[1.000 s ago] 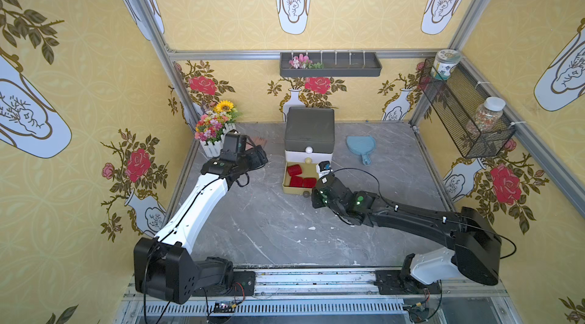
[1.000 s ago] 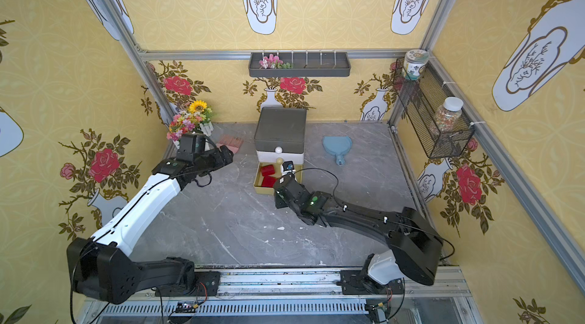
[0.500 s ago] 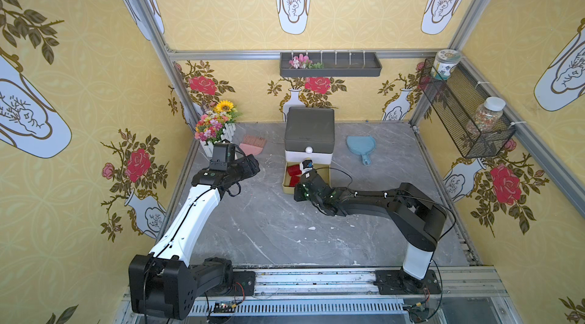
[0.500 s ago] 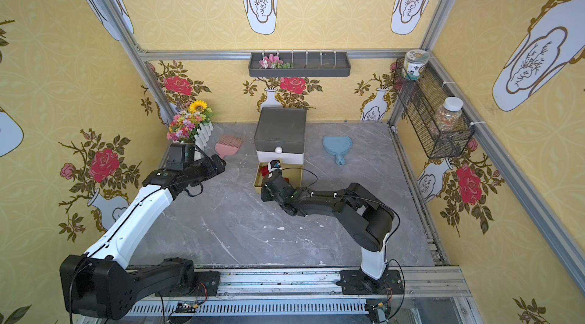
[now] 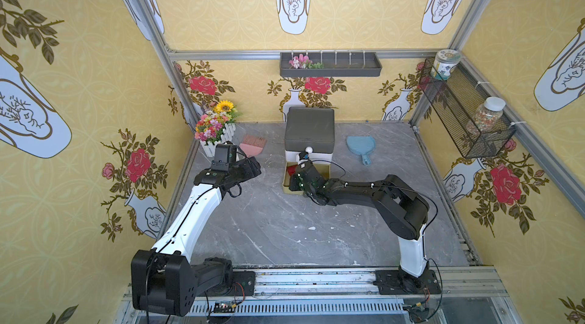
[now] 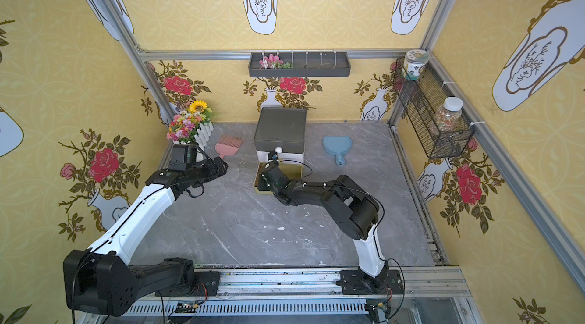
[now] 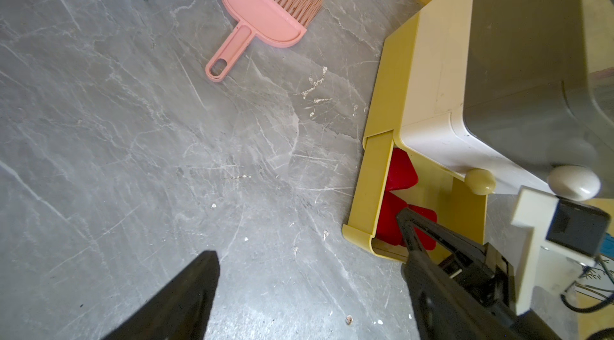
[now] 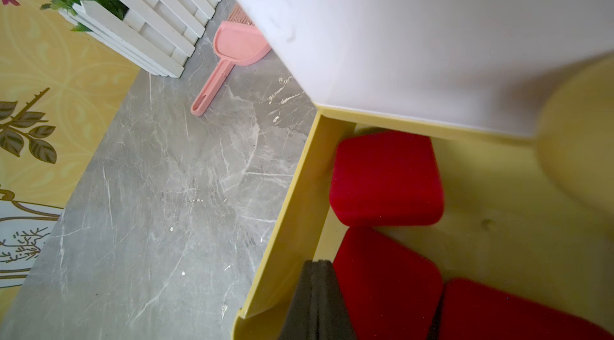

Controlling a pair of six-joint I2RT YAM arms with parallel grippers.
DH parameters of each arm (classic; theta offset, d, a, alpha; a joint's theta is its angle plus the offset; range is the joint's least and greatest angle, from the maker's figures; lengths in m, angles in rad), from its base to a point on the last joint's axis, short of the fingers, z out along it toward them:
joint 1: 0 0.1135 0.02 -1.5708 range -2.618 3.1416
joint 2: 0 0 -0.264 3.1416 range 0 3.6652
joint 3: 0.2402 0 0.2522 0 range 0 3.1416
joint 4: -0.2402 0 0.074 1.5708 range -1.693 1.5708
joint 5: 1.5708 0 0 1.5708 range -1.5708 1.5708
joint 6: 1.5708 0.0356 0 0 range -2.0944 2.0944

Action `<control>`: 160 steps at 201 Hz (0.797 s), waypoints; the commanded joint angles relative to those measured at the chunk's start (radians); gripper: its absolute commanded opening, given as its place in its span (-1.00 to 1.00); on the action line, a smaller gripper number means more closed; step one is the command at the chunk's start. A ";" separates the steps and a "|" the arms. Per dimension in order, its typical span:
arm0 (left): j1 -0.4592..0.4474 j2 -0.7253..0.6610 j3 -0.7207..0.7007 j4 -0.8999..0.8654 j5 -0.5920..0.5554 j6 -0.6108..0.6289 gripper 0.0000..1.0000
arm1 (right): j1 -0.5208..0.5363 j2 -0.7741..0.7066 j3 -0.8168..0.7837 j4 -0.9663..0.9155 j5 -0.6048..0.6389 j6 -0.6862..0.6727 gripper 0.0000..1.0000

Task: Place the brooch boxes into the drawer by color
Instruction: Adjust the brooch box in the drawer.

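Brooch boxes [image 8: 387, 178]: three red ones in sight, all lying flat in the pulled-out olive-yellow bottom tier of the drawer [image 8: 292, 215], which stands at 12 o'clock on the table [image 5: 269, 227]. One sits toward the tier's back, two nearer its front lip, packed close; the third is partly cut off in the right wrist view. No blue or black cases are visible anywhere. The upper tiers are shut, so their contents are hidden.

Handling, as a judgement: prob light, w/ a stiff shell under a velvety nap. The nap should give good friction, so there's little slip risk, and they look sturdy. They're low and flat, so pinch across two opposite side edges at mid-length, not on the rounded corners. There's little finger room on the 9 o'clock side, where the boxes crowd the tier wall.

Right gripper [image 8: 317, 267]: jaws pressed fully together, nothing btwn them. Its tips are down inside the tier at approx its 7 o'clock corner, btwn the wall and the nearest red box. Can't tell if it touches that box.

Left gripper [image 5: 253, 164]: jaws wide apart and empty, above bare table at approx 10 o'clock, near the pink brush [image 7: 265, 12] and on the drawer's 9 o'clock side, not touching it. A blue dustpan [image 5: 359, 145] lies at 1 o'clock.
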 commanded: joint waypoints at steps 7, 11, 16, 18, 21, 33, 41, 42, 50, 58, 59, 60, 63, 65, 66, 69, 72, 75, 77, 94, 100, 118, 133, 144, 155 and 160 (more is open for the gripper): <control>0.001 0.013 -0.010 0.034 0.025 0.014 0.87 | -0.001 0.024 0.032 -0.012 0.006 -0.021 -1.00; 0.001 0.013 -0.010 0.033 0.027 0.013 0.86 | 0.000 0.029 0.036 -0.013 0.008 -0.022 -1.00; 0.001 0.016 -0.011 0.035 0.027 0.015 0.87 | -0.001 0.032 0.041 -0.015 0.009 -0.024 -1.00; 0.001 0.017 -0.011 0.035 0.028 0.015 0.86 | -0.002 0.034 0.043 -0.015 0.009 -0.025 -1.00; 0.001 0.018 -0.011 0.037 0.027 0.015 0.87 | -0.002 0.037 0.044 -0.017 0.011 -0.026 -1.00; 0.002 0.019 -0.013 0.038 0.028 0.015 0.87 | -0.003 0.044 0.050 -0.020 0.017 -0.028 -1.00; 0.001 0.019 -0.014 0.038 0.030 0.016 0.87 | -0.006 0.049 0.052 -0.019 0.019 -0.028 -1.00; 0.001 0.020 -0.014 0.038 0.030 0.016 0.86 | -0.005 0.049 0.052 -0.021 0.019 -0.028 -1.00; 0.000 0.021 -0.015 0.039 0.032 0.016 0.87 | -0.008 0.053 0.054 -0.021 0.021 -0.028 -1.00; 0.002 0.021 -0.016 0.041 0.035 0.015 0.87 | -0.009 0.057 0.056 -0.020 0.022 -0.029 -1.00; 0.002 0.021 -0.016 0.041 0.035 0.016 0.87 | -0.009 0.058 0.056 -0.019 0.022 -0.028 -1.00; 0.002 0.020 -0.016 0.041 0.036 0.015 0.87 | -0.010 0.058 0.055 -0.020 0.021 -0.028 -1.00; 0.001 0.022 -0.016 0.041 0.037 0.015 0.87 | -0.012 0.060 0.056 -0.020 0.022 -0.029 -1.00; 0.001 0.021 -0.016 0.042 0.037 0.015 0.87 | -0.012 0.062 0.057 -0.019 0.024 -0.029 -1.00; 0.001 0.021 -0.016 0.043 0.037 0.015 0.87 | -0.012 0.062 0.057 -0.020 0.025 -0.030 -1.00; 0.002 0.021 -0.017 0.043 0.037 0.015 0.87 | -0.012 0.064 0.058 -0.022 0.025 -0.030 -1.00; 0.002 0.022 -0.016 0.042 0.037 0.016 0.87 | -0.013 0.063 0.059 -0.022 0.026 -0.029 -1.00; 0.002 0.023 -0.017 0.043 0.037 0.015 0.87 | -0.013 0.065 0.059 -0.023 0.027 -0.032 -1.00; 0.001 0.024 -0.016 0.043 0.038 0.015 0.87 | -0.014 0.066 0.060 -0.024 0.028 -0.032 -1.00; 0.002 0.022 -0.016 0.043 0.038 0.016 0.87 | -0.015 0.061 0.059 -0.023 0.026 -0.034 -1.00; 0.001 0.021 -0.016 0.042 0.037 0.016 0.87 | -0.014 0.057 0.059 -0.023 0.028 -0.038 -1.00; 0.002 0.022 -0.016 0.043 0.038 0.015 0.87 | -0.014 0.041 0.058 -0.027 0.027 -0.046 -0.97; 0.001 0.023 -0.015 0.044 0.039 0.016 0.87 | -0.017 0.033 0.057 -0.029 0.035 -0.053 -0.91; 0.002 0.025 -0.014 0.045 0.042 0.013 0.87 | -0.019 0.036 0.062 -0.033 0.038 -0.061 -0.89; 0.001 0.027 -0.015 0.045 0.044 0.013 0.87 | -0.024 0.046 0.070 -0.043 0.039 -0.067 -0.89; 0.001 0.025 -0.016 0.043 0.045 0.013 0.87 | -0.026 0.051 0.072 -0.045 0.039 -0.068 -0.89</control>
